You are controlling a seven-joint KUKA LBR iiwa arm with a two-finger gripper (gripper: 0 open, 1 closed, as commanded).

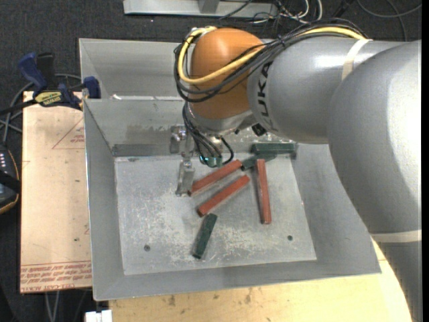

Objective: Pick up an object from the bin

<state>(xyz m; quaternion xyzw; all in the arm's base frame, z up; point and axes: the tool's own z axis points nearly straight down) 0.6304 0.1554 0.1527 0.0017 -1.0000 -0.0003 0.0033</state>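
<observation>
Red-brown stick (216,178), the upper of a near-parallel pair, is the likely pick: its low left end lies just beside the gripper (183,180), possibly touching it, hard to say from this angle.

Grey bin (134,247): sloped walls, flat scuffed floor, so loose things settle flat on the floor, which is why every stick lies on its long side.

Arm (322,92) reaches in over the right side of the bin, with the orange cover (218,66) directly above the gripper. The gripper is low, close to the floor, pointing down. Judged placement: lined up at a stick's end for a pinch across the narrow width. Cannot tell whether the gripper is spread or pressed together. Nothing is seen held.

Sticks, all relative to the gripper:
- Target stick: right of it, slanting up and away. Long, thin, square-edged, matte brick red.
- Second red-brown stick (223,196): right and slightly below, same slant.
- Third red-brown stick (263,193): further right, near upright in view.
- Dark green bar (273,150): far right, above, partly under the arm.
- Dark green stick (204,235): below, apart, the shortest.
</observation>
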